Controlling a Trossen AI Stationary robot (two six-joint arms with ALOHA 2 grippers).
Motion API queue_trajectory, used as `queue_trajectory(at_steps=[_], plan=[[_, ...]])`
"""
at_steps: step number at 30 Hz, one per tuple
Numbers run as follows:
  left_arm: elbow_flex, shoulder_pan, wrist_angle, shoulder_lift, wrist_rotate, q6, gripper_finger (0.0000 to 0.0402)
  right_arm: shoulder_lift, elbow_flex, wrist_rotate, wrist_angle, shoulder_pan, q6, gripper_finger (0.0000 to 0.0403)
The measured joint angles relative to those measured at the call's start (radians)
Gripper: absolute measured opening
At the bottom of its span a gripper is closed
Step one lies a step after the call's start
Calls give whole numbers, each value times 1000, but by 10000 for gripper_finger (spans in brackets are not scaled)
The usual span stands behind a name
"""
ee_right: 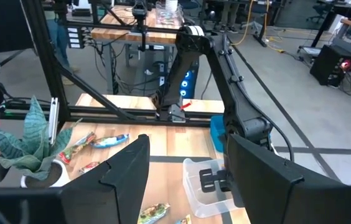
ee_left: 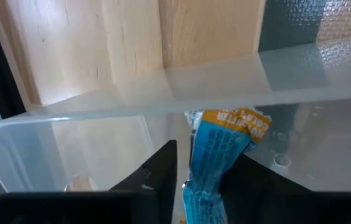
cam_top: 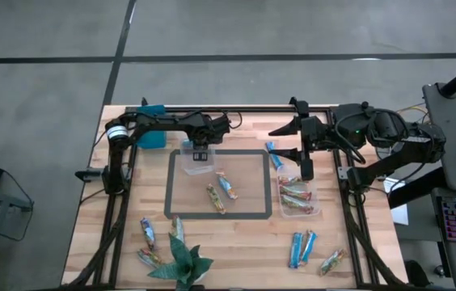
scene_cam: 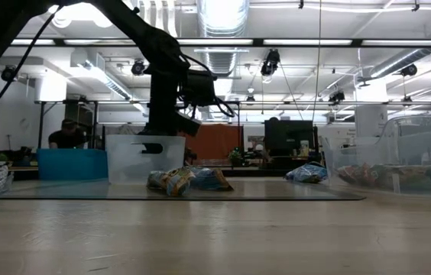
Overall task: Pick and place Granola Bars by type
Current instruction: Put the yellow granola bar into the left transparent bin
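Left gripper (cam_top: 200, 153) hangs over the clear tub (cam_top: 197, 165) at the far edge of the surface (cam_top: 236, 242), and between its fingers (ee_left: 157, 171) sits a blue bar (ee_left: 216, 158), shiny bright-blue wrapper with an orange-gold crimped end. Its long axis runs out along the fingers, gold end leading down into the tub. The fingers stand slightly apart beside the wrapper; whether they grip it I cannot tell. Two more bars (cam_top: 221, 192) lie slantwise inside the grey taped rectangle (cam_top: 220, 216). Over on the right, the right gripper (cam_top: 306, 166) hovers above the other tub (cam_top: 298, 198) of brown-gold bars, fingers parted and holding nothing.
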Motion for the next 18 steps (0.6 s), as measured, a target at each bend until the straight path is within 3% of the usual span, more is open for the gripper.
queue_trajectory(at_steps=[12,18], plan=[[1,2,-3,0,-2,-6,201,0,0,0,-23,0,0,206],[16,2,-96,0,2,-20,217,0,0,0,-23,0,-9,206]])
